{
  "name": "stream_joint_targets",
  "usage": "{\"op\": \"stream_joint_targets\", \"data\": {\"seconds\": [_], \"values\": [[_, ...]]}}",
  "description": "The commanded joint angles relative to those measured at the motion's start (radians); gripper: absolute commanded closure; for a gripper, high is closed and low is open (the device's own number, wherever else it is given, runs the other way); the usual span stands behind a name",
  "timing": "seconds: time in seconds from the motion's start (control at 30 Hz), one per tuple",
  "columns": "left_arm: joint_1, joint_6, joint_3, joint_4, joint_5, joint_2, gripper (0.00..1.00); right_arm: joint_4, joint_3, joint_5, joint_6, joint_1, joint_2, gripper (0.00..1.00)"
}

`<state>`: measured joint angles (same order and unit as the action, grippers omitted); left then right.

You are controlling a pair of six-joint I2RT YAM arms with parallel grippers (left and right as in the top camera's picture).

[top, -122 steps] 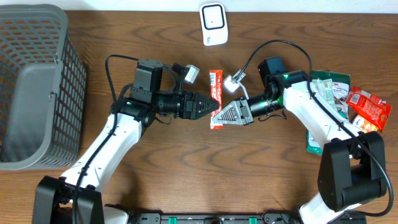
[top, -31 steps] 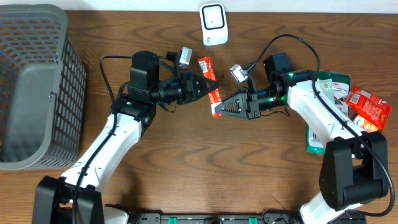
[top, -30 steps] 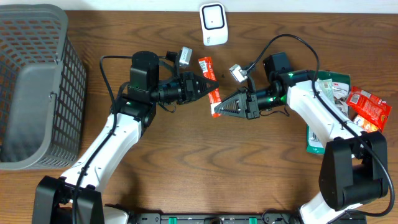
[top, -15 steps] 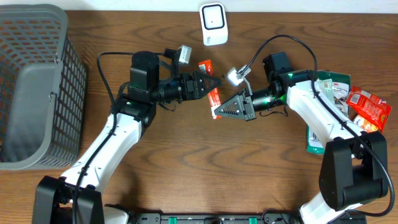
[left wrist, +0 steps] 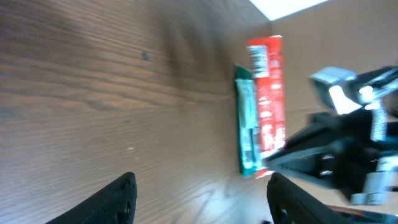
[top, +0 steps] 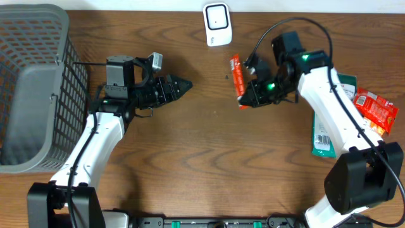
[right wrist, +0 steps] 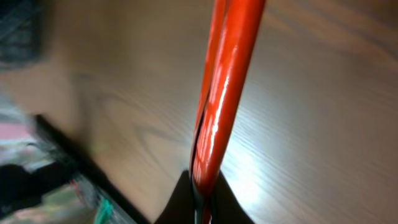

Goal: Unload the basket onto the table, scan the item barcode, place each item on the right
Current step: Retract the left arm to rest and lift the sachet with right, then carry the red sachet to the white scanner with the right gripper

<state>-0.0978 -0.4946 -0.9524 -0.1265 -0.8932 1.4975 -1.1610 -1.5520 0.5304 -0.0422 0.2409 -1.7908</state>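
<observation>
Red snack packet point(top: 238, 79) now clamped only by right gripper point(top: 245, 101); left gripper point(top: 182, 84) released, jaws apart, pulled back leftward.

Wooden table point(top: 209, 164), dark brown with a marked grain, seen from overhead. At its left edge stands a grey lattice-walled basket point(top: 71, 82), its opening facing up. At the right edge lies a loose cluster of packets: a long green packet point(top: 324, 136) nearest the table's middle, a green printed packet point(top: 345, 88) above it and partly covered, and a red packet point(top: 374, 111) outermost, touching or overlapping the others.
</observation>
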Motion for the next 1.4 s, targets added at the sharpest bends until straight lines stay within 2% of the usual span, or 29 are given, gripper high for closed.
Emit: {"op": "stream_joint_targets", "data": {"seconds": [0.0,0.07,0.2,0.33,0.4,0.53,0.57,0.67,0.7,1.0,1.13,1.37], "values": [[0.006,0.099,-0.002,-0.063,0.136,-0.004,0.32,-0.080,-0.139,-0.319,0.080,0.015,0.014,0.99],[0.006,0.110,-0.016,-0.124,0.212,-0.004,0.32,-0.156,-0.230,-0.465,0.109,0.021,0.014,0.99],[0.006,0.150,-0.105,-0.286,0.316,-0.004,0.32,-0.219,-0.325,-0.554,0.124,0.022,0.013,0.99],[0.005,0.208,-0.289,-0.583,0.579,-0.003,0.32,-0.274,-0.423,-0.660,0.124,0.022,-0.002,0.99],[0.005,0.208,-0.332,-0.642,0.684,-0.004,0.32,-0.264,-0.437,-0.722,0.123,0.023,-0.003,0.99],[0.005,0.207,-0.327,-0.644,0.700,-0.004,0.31,-0.159,-0.434,-0.773,0.030,0.036,-0.003,0.99],[0.005,0.207,-0.327,-0.647,0.701,-0.004,0.25,-0.127,-0.434,-0.772,-0.007,0.039,-0.003,0.99],[0.005,0.207,-0.327,-0.647,0.700,-0.004,0.20,-0.084,-0.434,-0.764,-0.121,0.042,-0.003,0.99],[0.005,0.206,-0.327,-0.647,0.701,-0.004,0.18,-0.079,-0.434,-0.764,-0.131,0.042,-0.003,0.99],[0.005,0.206,-0.327,-0.647,0.701,-0.004,0.17,-0.050,-0.434,-0.700,-0.134,0.042,-0.003,0.99],[0.005,0.207,-0.327,-0.647,0.701,-0.004,0.17,-0.029,-0.434,-0.609,-0.298,0.042,-0.003,0.99],[0.005,0.206,-0.327,-0.647,0.700,-0.004,0.17,0.037,-0.434,-0.604,-0.552,0.042,-0.016,0.99]]}}
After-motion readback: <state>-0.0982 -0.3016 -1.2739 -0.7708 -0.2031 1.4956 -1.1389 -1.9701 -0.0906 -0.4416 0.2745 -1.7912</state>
